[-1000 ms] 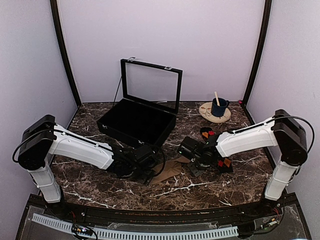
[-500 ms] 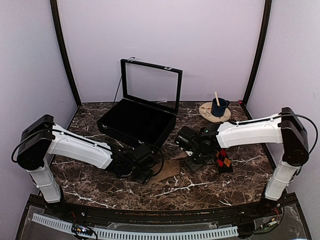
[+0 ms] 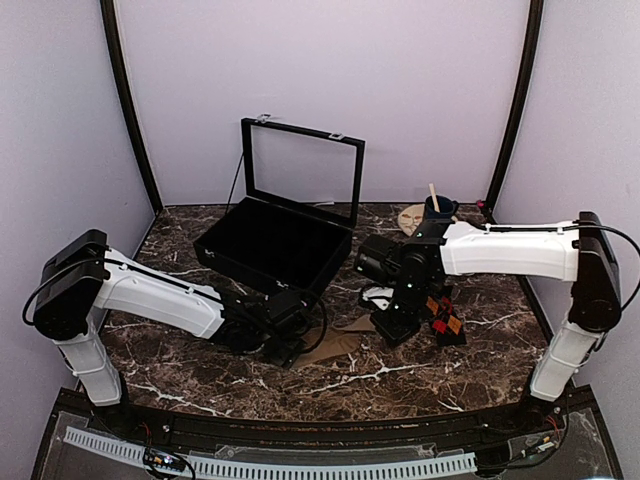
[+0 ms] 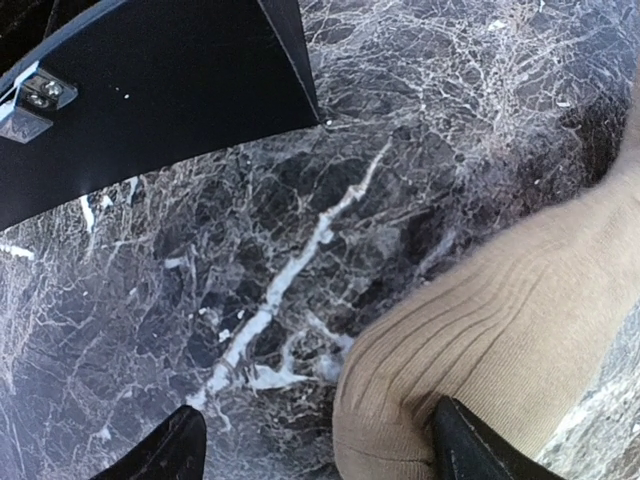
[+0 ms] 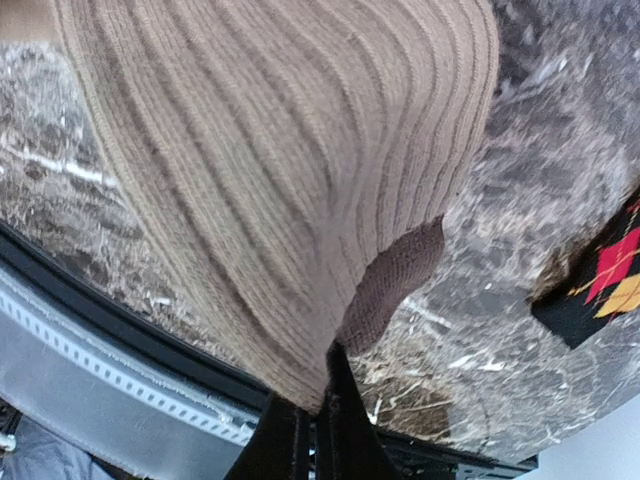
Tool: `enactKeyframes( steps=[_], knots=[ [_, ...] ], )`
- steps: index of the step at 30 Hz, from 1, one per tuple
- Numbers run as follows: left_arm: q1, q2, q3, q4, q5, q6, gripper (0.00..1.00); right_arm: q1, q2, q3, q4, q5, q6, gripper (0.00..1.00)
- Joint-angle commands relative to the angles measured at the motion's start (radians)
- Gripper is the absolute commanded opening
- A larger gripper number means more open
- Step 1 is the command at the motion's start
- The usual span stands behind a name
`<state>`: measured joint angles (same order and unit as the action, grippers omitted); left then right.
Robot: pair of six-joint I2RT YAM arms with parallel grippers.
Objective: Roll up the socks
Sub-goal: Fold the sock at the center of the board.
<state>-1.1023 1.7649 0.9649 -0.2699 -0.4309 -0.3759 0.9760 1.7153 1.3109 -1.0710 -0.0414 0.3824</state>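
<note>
The tan-brown sock [image 3: 336,345] lies flat on the marble between the two arms, ribbed side up. My right gripper [image 3: 396,326] is shut on one edge of this tan sock [image 5: 280,170], its jaws [image 5: 318,400] pinched tight on the fabric, which hangs lifted over the camera. The other sock [image 3: 446,318], black with red-orange diamonds, lies just right of that gripper, and a corner of it [image 5: 600,280] shows in the right wrist view. My left gripper [image 3: 285,338] stands open and low at the tan sock's [image 4: 500,330] other end. One of its fingers [image 4: 470,452] rests on the cuff and the other on bare marble.
An open black box [image 3: 275,245] with its lid raised stands at the back left; its corner [image 4: 150,90] is close above the left gripper. A blue mug [image 3: 437,212] with a stick sits on a round wooden plate [image 3: 412,216] at the back right.
The right gripper closed on the tan sock's edge and its arm rose and swung back, lifting that end. The left arm stayed still and open.
</note>
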Motion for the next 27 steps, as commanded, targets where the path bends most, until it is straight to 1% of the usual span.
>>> enactKeyframes(
  steps=[1, 8, 15, 22, 27],
  knots=[
    [0.010, -0.010, -0.026, -0.071, -0.032, 0.040, 0.80, -0.005, -0.055, -0.028, -0.061, -0.123, 0.056, 0.00],
    [0.011, -0.024, -0.022, -0.043, -0.025, 0.045, 0.79, -0.005, -0.054, -0.009, -0.035, -0.251, 0.147, 0.00],
    [0.010, -0.060, -0.038, 0.020, 0.025, 0.074, 0.78, -0.003, -0.036, -0.032, 0.112, -0.446, 0.289, 0.01],
    [0.009, -0.081, -0.049, 0.040, 0.044, 0.098, 0.77, -0.002, 0.013, -0.006, 0.227, -0.538, 0.415, 0.05],
    [0.009, -0.089, -0.053, 0.056, 0.060, 0.110, 0.77, -0.001, 0.060, 0.020, 0.296, -0.591, 0.468, 0.05]
  ],
)
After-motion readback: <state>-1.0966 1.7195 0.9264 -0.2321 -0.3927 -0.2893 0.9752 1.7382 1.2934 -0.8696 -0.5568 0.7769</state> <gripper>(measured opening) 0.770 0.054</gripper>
